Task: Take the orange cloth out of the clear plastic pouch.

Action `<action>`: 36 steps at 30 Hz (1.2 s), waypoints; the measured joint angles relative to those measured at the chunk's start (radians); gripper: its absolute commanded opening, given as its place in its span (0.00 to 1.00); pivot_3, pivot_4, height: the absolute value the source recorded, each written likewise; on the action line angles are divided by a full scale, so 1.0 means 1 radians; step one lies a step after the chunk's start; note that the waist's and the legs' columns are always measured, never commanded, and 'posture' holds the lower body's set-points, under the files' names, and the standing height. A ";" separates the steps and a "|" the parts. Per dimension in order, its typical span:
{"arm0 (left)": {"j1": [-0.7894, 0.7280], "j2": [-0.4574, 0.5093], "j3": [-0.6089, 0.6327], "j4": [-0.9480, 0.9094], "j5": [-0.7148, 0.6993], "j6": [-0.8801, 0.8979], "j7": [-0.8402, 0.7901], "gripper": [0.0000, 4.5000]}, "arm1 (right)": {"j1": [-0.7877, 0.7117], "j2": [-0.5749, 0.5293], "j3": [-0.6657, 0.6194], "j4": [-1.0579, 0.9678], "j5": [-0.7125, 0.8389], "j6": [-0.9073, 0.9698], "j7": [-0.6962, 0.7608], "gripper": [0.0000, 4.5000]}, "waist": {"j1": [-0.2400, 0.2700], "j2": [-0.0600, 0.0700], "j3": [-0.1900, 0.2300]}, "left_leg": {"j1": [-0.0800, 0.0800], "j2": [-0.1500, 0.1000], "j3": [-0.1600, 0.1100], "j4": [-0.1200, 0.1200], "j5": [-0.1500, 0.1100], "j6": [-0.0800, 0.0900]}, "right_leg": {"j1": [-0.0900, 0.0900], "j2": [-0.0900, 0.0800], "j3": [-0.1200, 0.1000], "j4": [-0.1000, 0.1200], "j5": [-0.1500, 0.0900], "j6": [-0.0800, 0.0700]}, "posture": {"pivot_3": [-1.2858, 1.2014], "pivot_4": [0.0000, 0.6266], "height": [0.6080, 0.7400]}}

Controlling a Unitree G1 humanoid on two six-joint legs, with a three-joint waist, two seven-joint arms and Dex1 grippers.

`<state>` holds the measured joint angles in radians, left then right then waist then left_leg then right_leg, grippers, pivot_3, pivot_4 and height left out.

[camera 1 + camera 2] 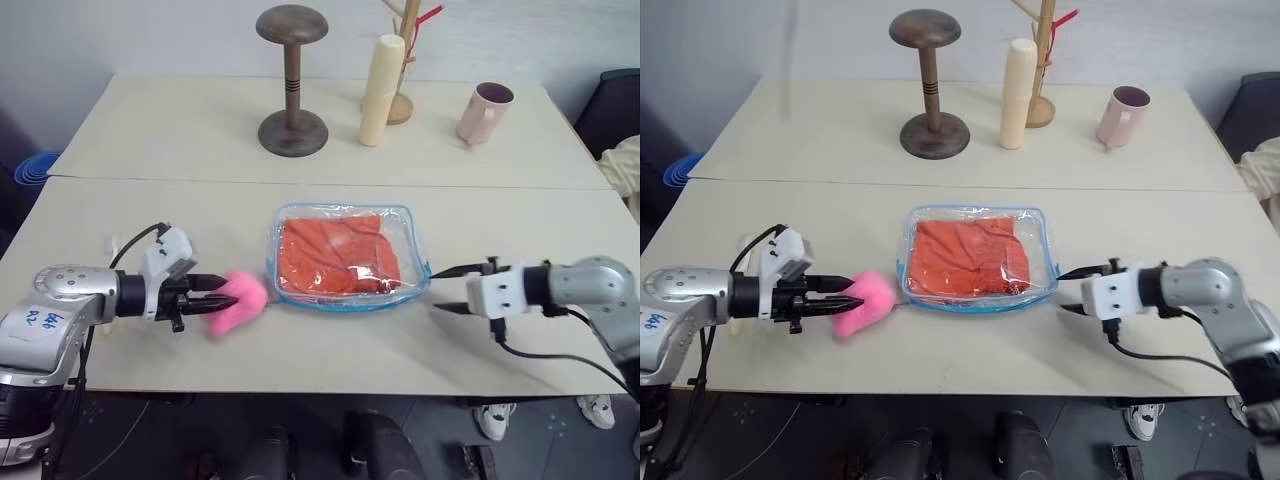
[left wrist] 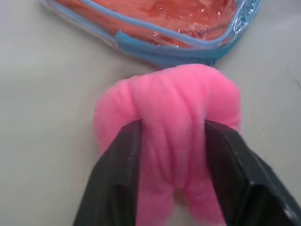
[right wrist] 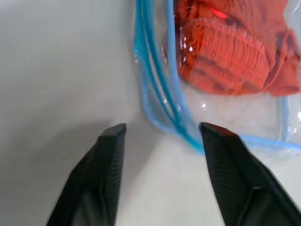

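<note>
Wrist views: your left pincer [image 2: 171,136] grips pink plush heart [image 2: 167,113]; right pincer [image 3: 162,134] gapes wide beside clear plastic pouch [image 3: 155,80]. Pouch may slide unpinned, orange cloth [image 3: 225,56] snagging.

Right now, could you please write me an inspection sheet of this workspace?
Surface: two pale tables set edge to edge.
Job's things: clear plastic pouch lies flat on the near table; orange cloth inside it, not yet out.
Clutter: pink plush heart beside the pouch; wooden hat stand, cream cylinder, wooden rack and pink mug on the far table.
Grippers: left claw closed around the heart; right claw open at the pouch's edge, holding nothing.
Cables: black cable trails from the right wrist.
Surroundings: blue object beyond the table's left edge.
</note>
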<state>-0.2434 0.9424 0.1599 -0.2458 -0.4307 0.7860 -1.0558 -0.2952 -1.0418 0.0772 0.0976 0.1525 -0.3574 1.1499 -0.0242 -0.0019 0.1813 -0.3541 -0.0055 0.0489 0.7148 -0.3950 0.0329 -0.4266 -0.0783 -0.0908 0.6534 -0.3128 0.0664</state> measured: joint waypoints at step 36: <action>-0.459 -0.264 -0.613 0.085 0.481 -0.536 -0.048 0.26 | 0.467 0.104 -0.327 -0.882 0.623 0.974 -0.444 1.00 | 0.047 0.000 -0.001 | 0.000 -0.002 -0.004 0.001 -0.001 0.000 | 0.003 0.002 0.000 -0.002 0.000 0.000 | 0.52 0.24 1.00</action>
<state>-0.7020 0.6785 -0.4529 -0.1611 0.0507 0.2496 -1.1042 0.1718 -0.9377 -0.2500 -0.7842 0.7751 0.6169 0.7060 0.0231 -0.0019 0.1807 -0.3542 -0.0073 0.0451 0.7160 -0.3964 0.0332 -0.4238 -0.0762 -0.0906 0.6511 -0.3126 0.0667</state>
